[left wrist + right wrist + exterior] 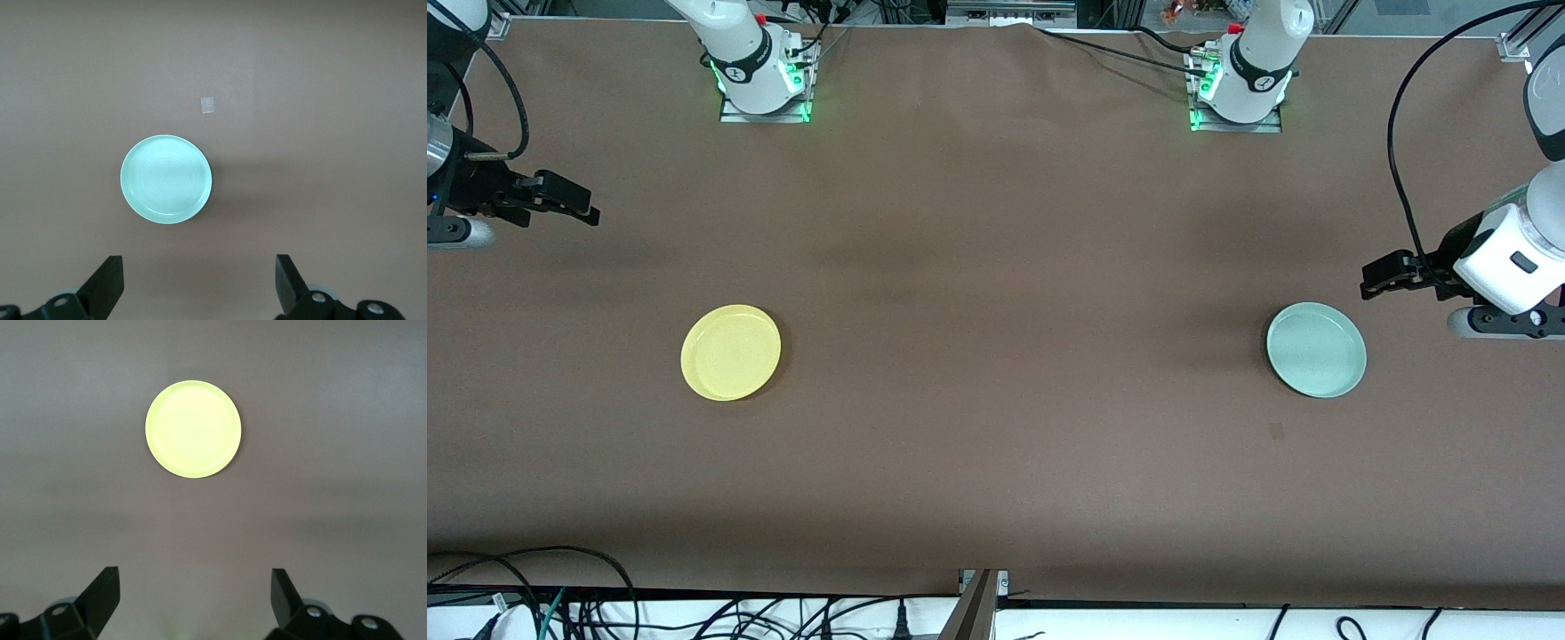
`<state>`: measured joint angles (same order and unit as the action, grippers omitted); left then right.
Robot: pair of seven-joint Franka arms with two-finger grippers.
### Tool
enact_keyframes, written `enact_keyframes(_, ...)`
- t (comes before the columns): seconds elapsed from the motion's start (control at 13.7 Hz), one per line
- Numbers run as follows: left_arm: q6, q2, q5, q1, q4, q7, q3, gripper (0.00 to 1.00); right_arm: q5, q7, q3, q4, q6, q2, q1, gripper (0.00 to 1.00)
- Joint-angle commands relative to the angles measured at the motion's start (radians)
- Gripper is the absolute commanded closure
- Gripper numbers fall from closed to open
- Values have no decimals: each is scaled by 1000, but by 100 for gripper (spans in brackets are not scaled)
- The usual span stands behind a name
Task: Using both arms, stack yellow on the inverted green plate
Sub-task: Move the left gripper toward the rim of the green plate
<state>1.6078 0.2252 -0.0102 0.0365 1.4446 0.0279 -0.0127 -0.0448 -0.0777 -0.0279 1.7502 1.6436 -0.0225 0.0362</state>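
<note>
Start state: nothing gripped, both plates lying flat and well apart on the table point(996, 498).

The yellow plate point(730, 352) is seen toward the right arm's end, the green plate point(1316, 349) toward the left arm's end; both are rim-up and nothing is held in either (green is not yet inverted, judged from the visible hollow). The right gripper point(569, 203) is held high over the table's edge at its own end, fingers spread wide in its wrist view; the left gripper point(1378, 277) is held just as high, off to the side of the green plate, also spread wide, nothing between the fingers point(107, 283). Flipping the green plate is judged to be first: a rim grasp is called for, awkward on such a low edge. A small pale tag point(208, 105) is seen near it.
</note>
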Motion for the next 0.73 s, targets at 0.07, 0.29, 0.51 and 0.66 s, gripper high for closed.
enact_keyframes(0.07,3,-26,-28,-1,25,-11,-7,0,-17,18,8,-12,-24,-2,4,0)
enact_keyframes(0.29,3,-20,-31,-3,31,-14,-13,0,-18,18,8,-12,-27,-2,4,0)
enact_keyframes(0.51,3,8,-33,-30,39,-32,-35,0,-18,19,8,-12,-25,-2,2,0)
enact_keyframes(0.66,14,51,-43,-94,39,-130,-35,0,-18,19,9,-12,-25,-2,1,0)
